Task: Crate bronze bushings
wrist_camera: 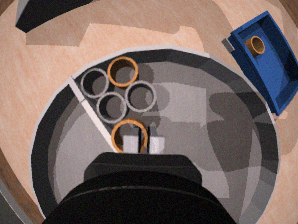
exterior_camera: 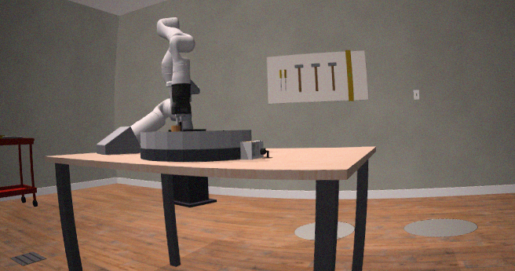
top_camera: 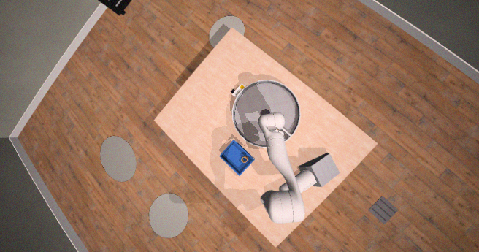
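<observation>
Between the claw's closed fingers, one bronze ring is gripped, apparently by its wall, since its hollow lets a finger inside. Beyond the claw, another bronze ring sits among three steel rings, which belong on the turntable. Off to the claw's side, the blue crate already has one bronze ring.

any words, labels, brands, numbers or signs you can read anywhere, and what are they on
There are none that can be read.
The blue crate and the arm show no lettering.
The small box beside the turning table is too small to tell.
</observation>
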Controlling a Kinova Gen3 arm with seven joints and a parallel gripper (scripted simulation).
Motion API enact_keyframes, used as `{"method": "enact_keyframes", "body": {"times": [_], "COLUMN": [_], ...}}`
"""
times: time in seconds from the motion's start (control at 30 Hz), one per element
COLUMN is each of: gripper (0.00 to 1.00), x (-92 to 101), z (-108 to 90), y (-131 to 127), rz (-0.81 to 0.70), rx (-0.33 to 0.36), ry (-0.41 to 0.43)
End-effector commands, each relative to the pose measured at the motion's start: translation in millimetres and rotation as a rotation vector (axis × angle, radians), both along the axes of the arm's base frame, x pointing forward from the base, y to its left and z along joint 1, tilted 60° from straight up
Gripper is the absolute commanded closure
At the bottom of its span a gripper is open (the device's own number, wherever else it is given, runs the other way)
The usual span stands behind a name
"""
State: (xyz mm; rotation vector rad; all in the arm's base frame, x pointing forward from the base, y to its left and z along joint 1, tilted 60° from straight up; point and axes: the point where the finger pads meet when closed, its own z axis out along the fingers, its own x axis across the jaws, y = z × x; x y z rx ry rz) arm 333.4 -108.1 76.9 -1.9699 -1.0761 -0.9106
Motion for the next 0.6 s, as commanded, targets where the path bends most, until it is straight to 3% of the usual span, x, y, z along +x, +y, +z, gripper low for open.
{"method": "enact_keyframes", "body": {"times": [0.0,0.57], "gripper": [1.00,1.00], "x": [-0.2,-2.0], "z": [0.9,4.6], "y": [-2.0,-8.2], "rz": [-0.002,-0.001], "rx": [-0.001,-0.001], "ry": [0.000,0.000]}}
